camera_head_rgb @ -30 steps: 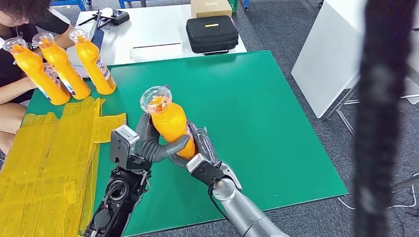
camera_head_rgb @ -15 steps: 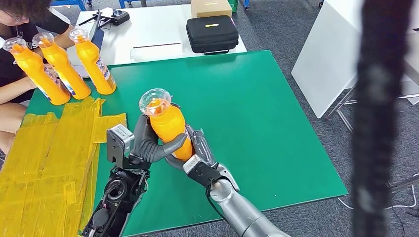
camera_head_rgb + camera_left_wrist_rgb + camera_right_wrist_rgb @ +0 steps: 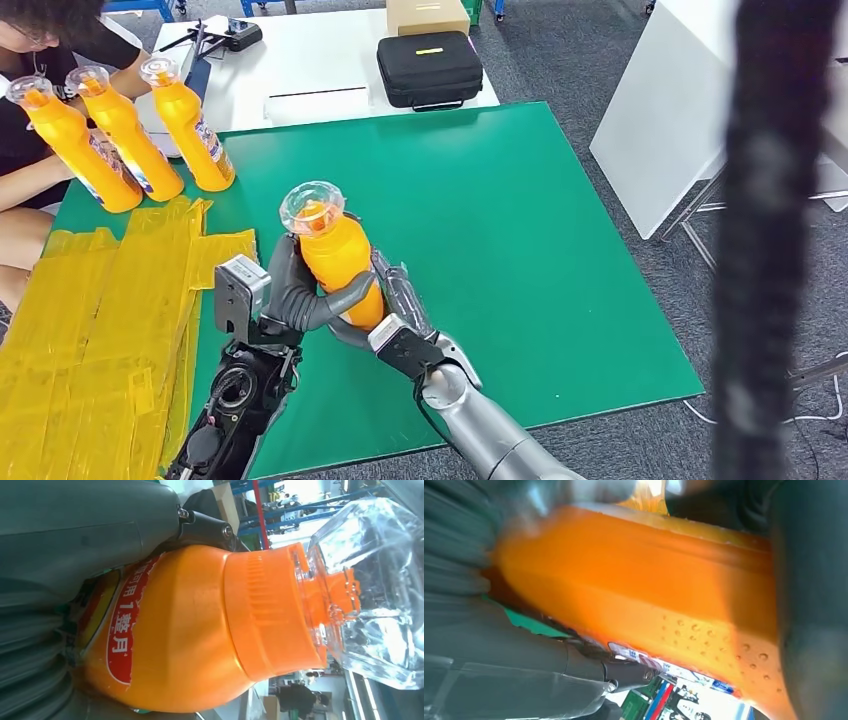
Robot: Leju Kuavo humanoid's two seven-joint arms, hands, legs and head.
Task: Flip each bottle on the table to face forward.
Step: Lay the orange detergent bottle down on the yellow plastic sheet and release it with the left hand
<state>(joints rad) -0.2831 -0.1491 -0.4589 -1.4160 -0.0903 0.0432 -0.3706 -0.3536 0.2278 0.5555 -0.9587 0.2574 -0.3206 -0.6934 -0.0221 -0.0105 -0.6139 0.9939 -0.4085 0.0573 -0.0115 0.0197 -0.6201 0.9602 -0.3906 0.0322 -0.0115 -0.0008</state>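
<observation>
Both hands, left [image 3: 300, 295] and right [image 3: 398, 305], gripping the bottle [image 3: 335, 265], have drifted slightly toward frame left; I judge the flip mid-way.

Bright, even indoor light, soft shadows.
Right wrist view blurred; glare whitens the orange bottle's clear cap [image 3: 372, 587].

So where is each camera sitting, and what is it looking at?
Head view: high on the robot, looking down at the green table; both arms show, left hand and right hand gripping the orange bottle.
Left wrist view: behind the left hand, close on the bottle's label and cap.
Right wrist view: behind the right hand, against the bottle's side.
All three share the bottle.
</observation>
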